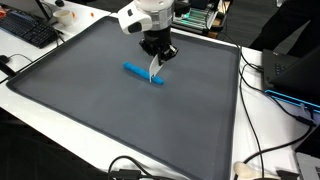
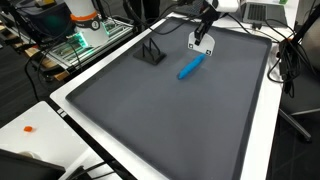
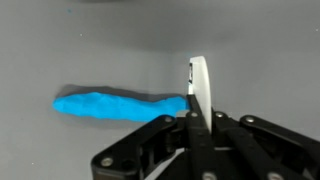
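The gripper (image 3: 195,120) has its fingers drawn narrow, pinching a thin white strip (image 3: 199,85) that stands out past the fingertips. In the wrist view the blue roll (image 3: 115,106) lies flat on the mat, stretching sideways away from the strip. Its near end sits just beside the strip's edge; whether the two touch cannot be told.

In both exterior views the gripper (image 1: 158,55) (image 2: 203,35) hangs over one end of the blue roll (image 1: 143,73) (image 2: 190,66), with the white strip (image 1: 153,70) (image 2: 197,43) pointing down at it.

The roll is long, lumpy and matte, bright blue. The strip is flat, smooth and stiff-looking, with a straight lower edge. The mat (image 1: 80,110) (image 2: 170,120) is dark grey, finely textured and rimmed, and lies on a white table (image 1: 270,130).
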You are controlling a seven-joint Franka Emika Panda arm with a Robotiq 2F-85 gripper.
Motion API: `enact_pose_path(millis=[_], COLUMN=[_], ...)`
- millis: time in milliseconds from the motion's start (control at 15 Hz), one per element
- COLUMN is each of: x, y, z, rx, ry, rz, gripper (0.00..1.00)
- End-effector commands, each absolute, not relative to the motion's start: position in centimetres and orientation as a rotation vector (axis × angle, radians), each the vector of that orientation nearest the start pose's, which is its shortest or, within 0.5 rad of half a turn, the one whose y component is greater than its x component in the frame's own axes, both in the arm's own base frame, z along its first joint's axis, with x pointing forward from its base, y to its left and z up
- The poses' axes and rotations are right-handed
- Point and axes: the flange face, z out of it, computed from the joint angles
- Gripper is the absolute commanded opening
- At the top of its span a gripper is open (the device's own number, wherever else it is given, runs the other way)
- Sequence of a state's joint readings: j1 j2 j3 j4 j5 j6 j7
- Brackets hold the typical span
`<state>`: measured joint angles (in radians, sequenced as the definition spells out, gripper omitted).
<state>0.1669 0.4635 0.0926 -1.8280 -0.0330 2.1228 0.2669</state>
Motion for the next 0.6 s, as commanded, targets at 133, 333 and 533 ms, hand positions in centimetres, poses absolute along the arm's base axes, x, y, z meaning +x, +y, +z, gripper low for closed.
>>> enact_pose_path(millis=[133, 333, 533], x=[62.4, 62.8, 62.9], y=[15.3, 15.2, 15.3], z=[25.8, 25.2, 24.6], rx=[-3.212, -3.216, -3.201], ry=[-0.059, -0.062, -0.064], rz=[0.249, 0.253, 0.269], gripper=[0.01, 0.01, 0.01])
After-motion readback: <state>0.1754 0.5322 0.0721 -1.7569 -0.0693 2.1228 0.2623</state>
